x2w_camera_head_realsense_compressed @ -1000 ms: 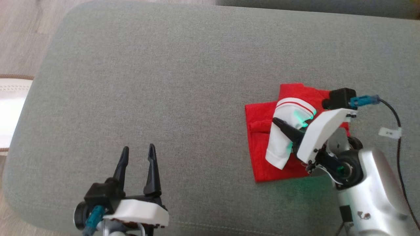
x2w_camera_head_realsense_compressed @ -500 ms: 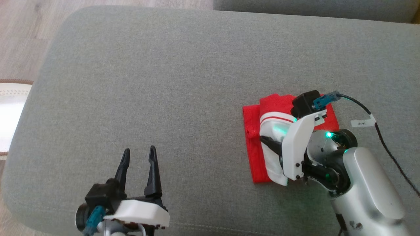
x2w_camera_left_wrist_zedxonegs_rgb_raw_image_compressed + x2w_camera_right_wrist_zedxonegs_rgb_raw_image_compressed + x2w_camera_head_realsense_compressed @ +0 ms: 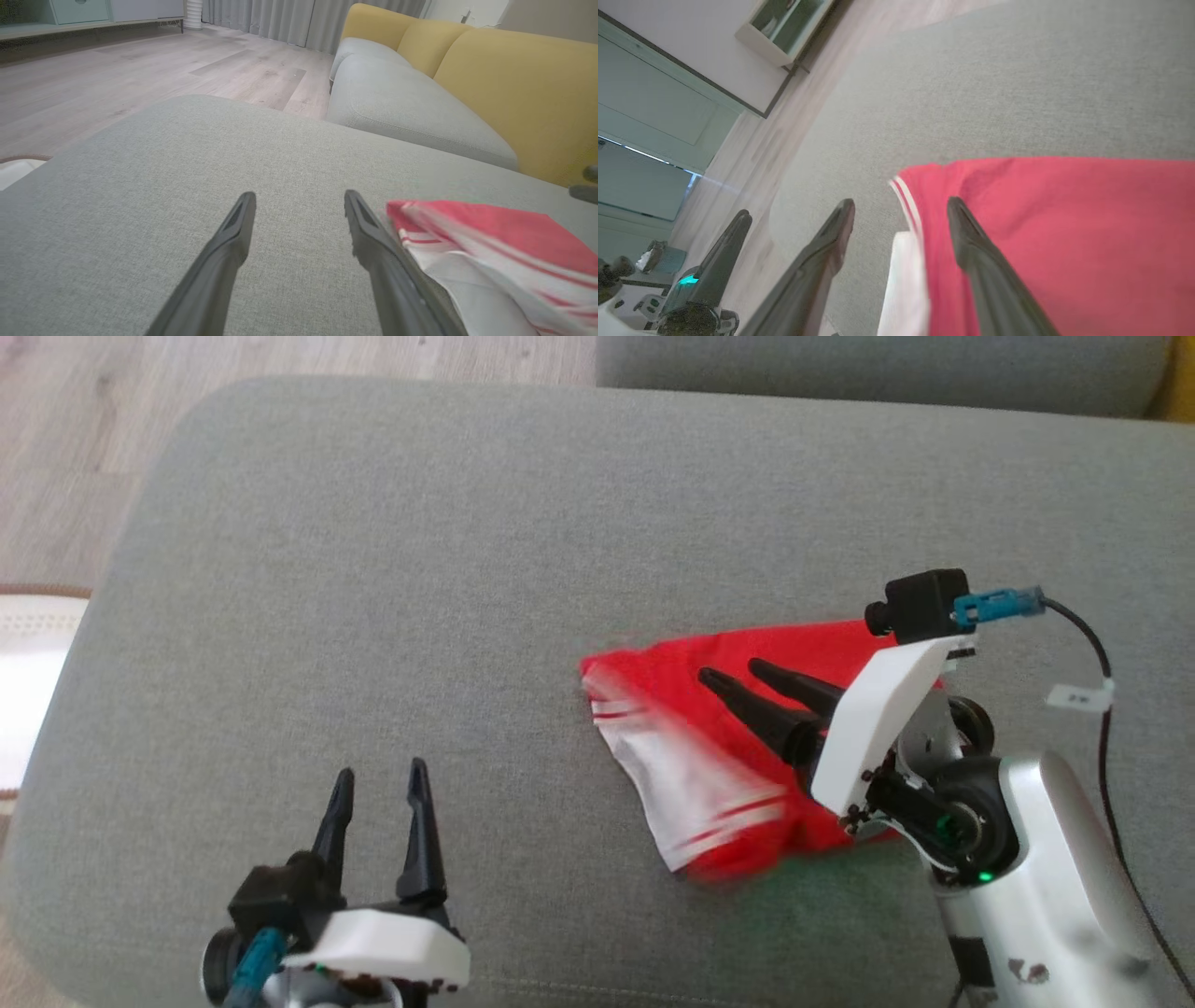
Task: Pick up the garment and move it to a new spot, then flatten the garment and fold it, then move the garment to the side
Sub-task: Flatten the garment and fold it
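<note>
In the head view the garment [image 3: 667,709] is smeared by blur along its left and lower edges, so its stripes and outline there are unclear. Its right part is hidden under the right gripper [image 3: 730,670] and the white housing [image 3: 882,705] behind it. Whether that gripper touches the garment cannot be told. The left wrist view cuts the garment off at the lower right corner, the right wrist view at its right and bottom edges. The left gripper [image 3: 381,771] loses its base to the head view's bottom edge. The print on the small tag [image 3: 1078,694] at the right is too small to read.
</note>
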Available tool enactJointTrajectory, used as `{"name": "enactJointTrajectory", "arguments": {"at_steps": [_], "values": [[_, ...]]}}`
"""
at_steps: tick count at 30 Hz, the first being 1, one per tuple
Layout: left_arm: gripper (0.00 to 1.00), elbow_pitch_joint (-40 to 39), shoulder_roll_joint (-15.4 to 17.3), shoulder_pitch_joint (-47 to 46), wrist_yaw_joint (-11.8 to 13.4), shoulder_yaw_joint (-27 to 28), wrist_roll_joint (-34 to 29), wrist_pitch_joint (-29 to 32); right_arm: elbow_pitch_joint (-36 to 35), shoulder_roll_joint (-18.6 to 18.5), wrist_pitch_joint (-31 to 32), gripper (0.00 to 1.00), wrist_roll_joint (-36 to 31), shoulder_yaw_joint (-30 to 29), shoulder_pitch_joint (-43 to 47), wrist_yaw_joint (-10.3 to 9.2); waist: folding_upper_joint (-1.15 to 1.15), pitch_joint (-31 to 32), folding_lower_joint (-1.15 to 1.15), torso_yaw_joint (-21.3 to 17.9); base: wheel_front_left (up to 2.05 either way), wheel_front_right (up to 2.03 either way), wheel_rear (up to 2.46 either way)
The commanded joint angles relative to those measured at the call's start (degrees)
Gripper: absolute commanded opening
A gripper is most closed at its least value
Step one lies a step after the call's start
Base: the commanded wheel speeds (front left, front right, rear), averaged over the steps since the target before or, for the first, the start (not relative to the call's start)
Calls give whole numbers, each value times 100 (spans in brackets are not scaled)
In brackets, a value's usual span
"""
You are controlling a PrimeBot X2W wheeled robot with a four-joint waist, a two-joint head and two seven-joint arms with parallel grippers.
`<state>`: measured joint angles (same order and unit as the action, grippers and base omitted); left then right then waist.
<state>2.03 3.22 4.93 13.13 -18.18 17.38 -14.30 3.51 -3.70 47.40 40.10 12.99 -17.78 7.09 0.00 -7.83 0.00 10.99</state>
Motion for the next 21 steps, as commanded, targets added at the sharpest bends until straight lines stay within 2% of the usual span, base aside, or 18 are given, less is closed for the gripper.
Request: {"name": "enactJointTrajectory", "arguments": {"at_steps": [1,3,5,8,13,16,21], "values": [[100,-173,-34,-27,23,219,-23,-70,-268,79,-111,100,7,108,-48,40,0,72,0,-44,0,0,0],[100,-184,-34,21,18,280,-45,-70,-435,76,-302,100,-166,100,-6,40,0,160,0,-85,0,0,0],[100,-209,-34,68,10,357,-71,-70,-692,-148,-714,100,-551,149,38,40,0,257,0,-136,0,0,0],[100,-249,-34,167,-19,472,-135,-70,-919,-629,-1608,100,-1119,201,276,40,0,440,0,-239,0,0,0],[100,-257,-32,358,-161,605,-371,-70,-831,-1103,-3098,100,-1793,-130,912,40,0,714,0,-419,0,0,0],[100,-229,-2,432,-266,649,-528,-70,-621,-1219,-3847,100,-2199,-497,1399,40,0,864,0,-453,0,0,0],[100,-253,10,557,-374,798,-720,-70,-282,-1013,-4657,100,-2601,-1039,2152,40,0,1051,0,-508,0,0,0]]}}
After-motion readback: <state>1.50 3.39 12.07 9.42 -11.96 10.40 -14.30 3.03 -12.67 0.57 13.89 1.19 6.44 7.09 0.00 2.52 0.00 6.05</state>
